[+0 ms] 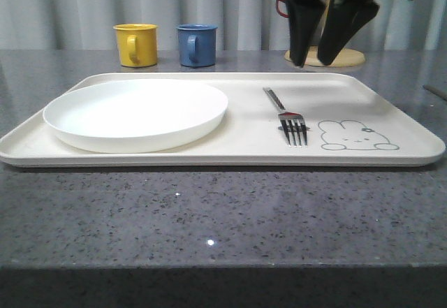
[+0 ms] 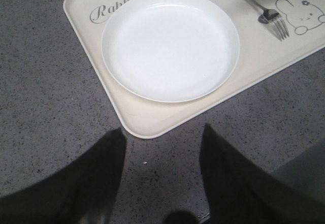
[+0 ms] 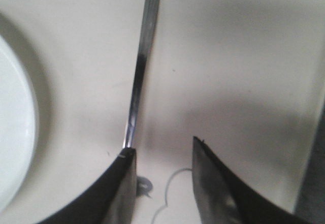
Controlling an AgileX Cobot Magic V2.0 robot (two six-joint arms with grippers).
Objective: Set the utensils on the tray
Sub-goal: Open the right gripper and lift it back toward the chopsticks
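Observation:
The cream tray lies across the grey counter. On its left half sits the round white plate. A silver fork lies right of the tray's middle, tines toward me beside the bunny drawing. My right gripper hangs open above the tray's far right part. In its wrist view the right gripper holds nothing and the fork handle runs away from one finger. My left gripper is open over bare counter, just off the tray's corner, with the plate and the fork beyond.
A yellow mug and a blue mug stand behind the tray. A red mug shows partly behind my right gripper, above a round wooden base. A thin dark stick-like end pokes in at the right edge.

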